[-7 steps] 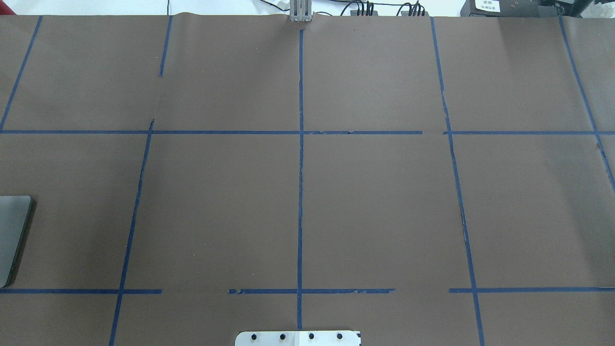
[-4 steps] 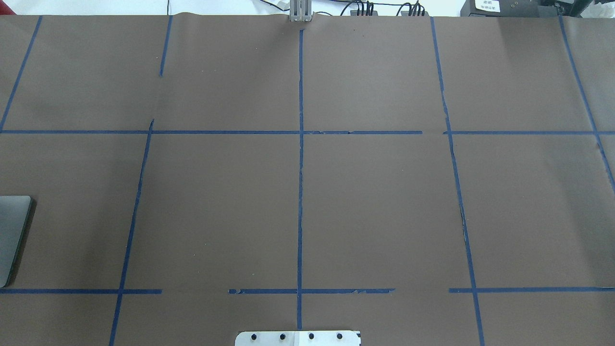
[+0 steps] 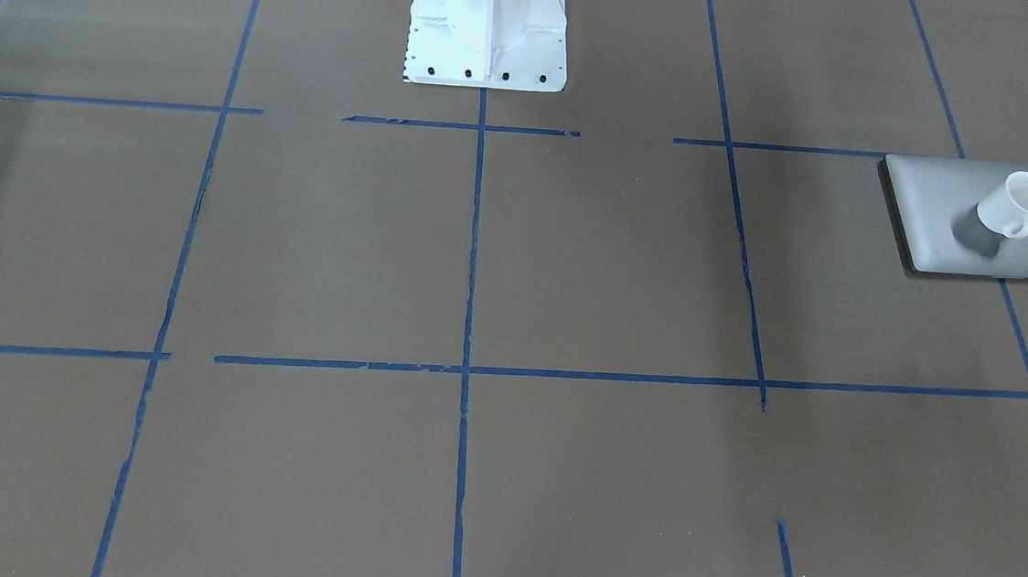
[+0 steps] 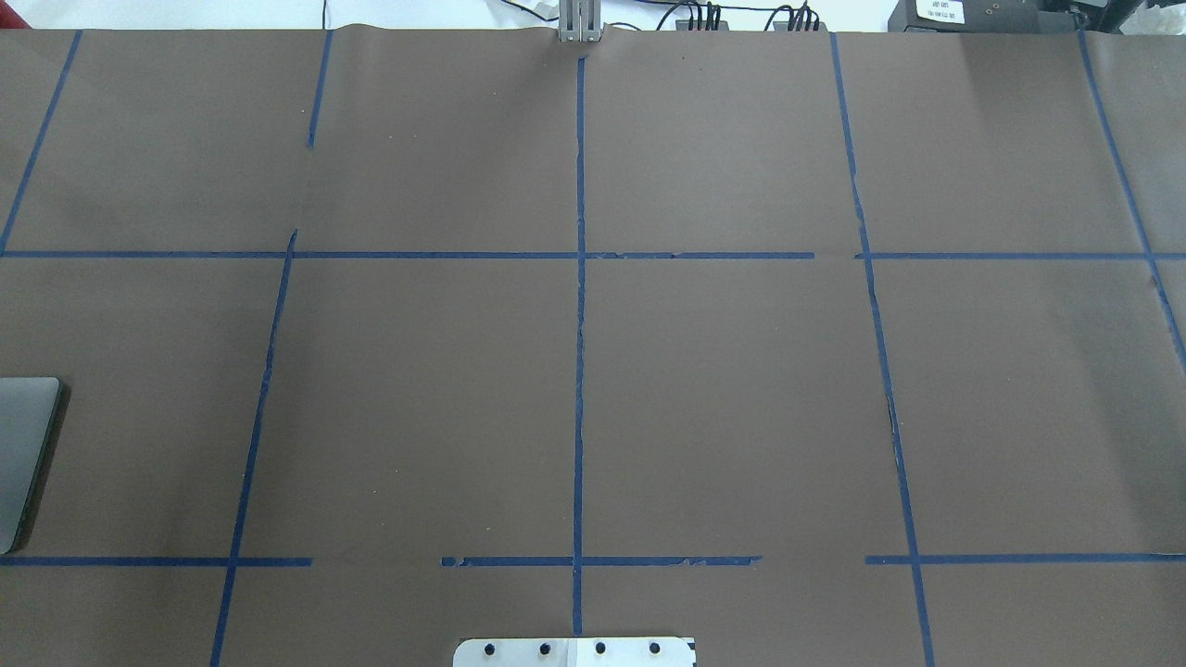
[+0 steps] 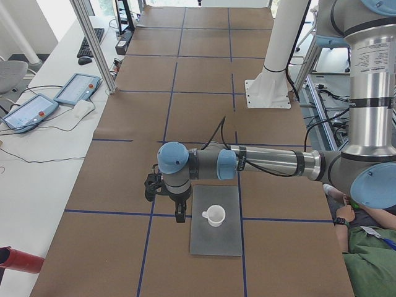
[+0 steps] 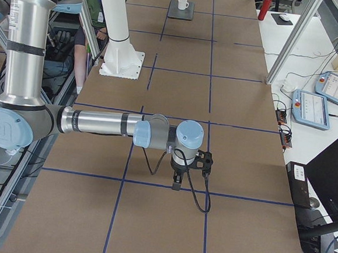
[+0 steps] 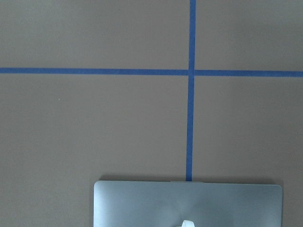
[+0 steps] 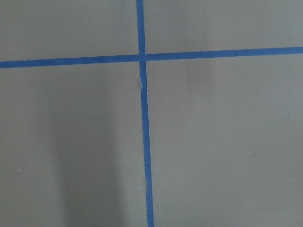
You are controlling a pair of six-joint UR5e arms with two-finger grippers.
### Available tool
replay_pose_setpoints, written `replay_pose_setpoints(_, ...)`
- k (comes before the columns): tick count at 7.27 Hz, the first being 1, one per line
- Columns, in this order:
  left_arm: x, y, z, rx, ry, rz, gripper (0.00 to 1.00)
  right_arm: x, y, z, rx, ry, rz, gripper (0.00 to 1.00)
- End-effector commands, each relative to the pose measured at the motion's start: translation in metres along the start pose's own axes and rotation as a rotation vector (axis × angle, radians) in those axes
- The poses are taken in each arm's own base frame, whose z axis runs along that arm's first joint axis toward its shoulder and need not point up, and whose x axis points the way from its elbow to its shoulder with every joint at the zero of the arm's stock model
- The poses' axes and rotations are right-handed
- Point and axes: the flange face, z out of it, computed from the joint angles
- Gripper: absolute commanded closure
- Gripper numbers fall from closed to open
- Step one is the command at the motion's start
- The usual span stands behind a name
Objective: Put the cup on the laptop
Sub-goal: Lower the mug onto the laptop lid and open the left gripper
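**Item 1, cup** (image 3: pixel 1014 204): small, white, with a loop handle. It stood upright on the lid of the laptop (image 3: pixel 932 216), right of the lid's middle in the front-facing view, at the right edge of that frame. Nothing gripped it. In the left side view the cup (image 5: pixel 214 215) sat on the upper half of the lid, handle turned to frame left.

**Item 2, laptop:** silver-grey, closed, flat on the worktop (image 3: pixel 571 265). Only two rounded corners (image 4: pixel 23 445) entered the overhead view, at the left edge. The left wrist view showed its far edge (image 7: pixel 189 201) along the bottom of the frame.

**Item 3, left pincer** (image 5: pixel 180 213): pointed downward, just beside the laptop's upper-left corner in the left side view, near the cup but apart from it. Released or clenched: cannot tell, as it showed in that side view only.

**Item 4, right pincer** (image 6: pixel 176 183): pointed downward over a blue tape line (image 6: pixel 153 184) in the lower middle of the right side view, well apart from the cup (image 6: pixel 182 3) at the top of that frame. State: cannot tell, for the same reason.

**Item 5, worktop:** covered in brown paper and marked into squares with blue tape.

**Item 6, white pedestal** (image 3: pixel 487 20): bolted at the top centre of the front-facing view.

**Item 7, two tablets** (image 5: pixel 77 88): on the side bench, upper left of the left side view.
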Motion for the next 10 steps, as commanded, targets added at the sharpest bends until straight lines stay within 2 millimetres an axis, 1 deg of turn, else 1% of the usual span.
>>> replay_pose_setpoints(1,0.004,0.006,0.002,-0.008,0.070,-0.006,0.00,0.000,0.000,0.000,0.000,0.000,0.000,0.00)
replay_pose_setpoints(2,-0.001,0.006,0.008,-0.018,0.065,-0.011,0.00,0.000,0.000,0.000,0.000,0.000,0.000,0.00)
replay_pose_setpoints(3,-0.003,0.005,0.010,-0.006,0.059,0.010,0.00,0.000,0.000,0.000,0.000,0.000,0.000,0.00)
replay_pose_setpoints(4,-0.013,0.006,0.020,-0.021,0.060,0.021,0.00,0.000,0.000,0.000,0.000,0.000,0.000,0.00)
replay_pose_setpoints(5,-0.016,0.005,0.023,-0.025,0.060,0.032,0.00,0.000,0.000,0.000,0.000,0.000,0.000,0.00)
replay_pose_setpoints(10,-0.014,0.004,0.021,-0.009,0.059,0.044,0.00,0.000,0.000,0.000,0.000,0.000,0.000,0.00)
